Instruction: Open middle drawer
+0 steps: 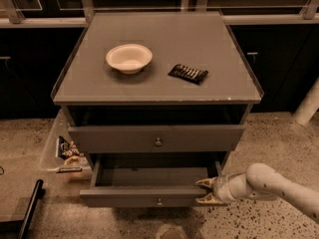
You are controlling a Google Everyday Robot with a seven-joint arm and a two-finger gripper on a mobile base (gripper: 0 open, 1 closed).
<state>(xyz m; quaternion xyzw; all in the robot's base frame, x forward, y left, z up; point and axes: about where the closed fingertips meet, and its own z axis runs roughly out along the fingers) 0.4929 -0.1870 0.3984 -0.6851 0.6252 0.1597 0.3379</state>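
Grey flat-fronted middle drawer (124, 197) sits low in the cabinet (239, 91), drawn out toward the camera. Its plain matte inside is showing and a small round metal knob (159, 201) is at centre front. The upper drawer (114, 138) above it stands slightly out, with the same knob type. The gripper (197, 192) is at the right end of the middle drawer's front, on a smooth pale rounded arm (269, 183) coming from lower right. Its 2 tan fingers (203, 182) are spread apart, 1 behind the panel's top edge and 1 in front; can't tell if they touch it. On the smooth cabinet top are 1 round white bowl (128, 58) and 1 flat black ribbed packet (188, 73), apart from each other. A clear bin (50, 151) with snack packs hugs the cabinet's left side. Speckled floor (279, 138) lies open on the right.
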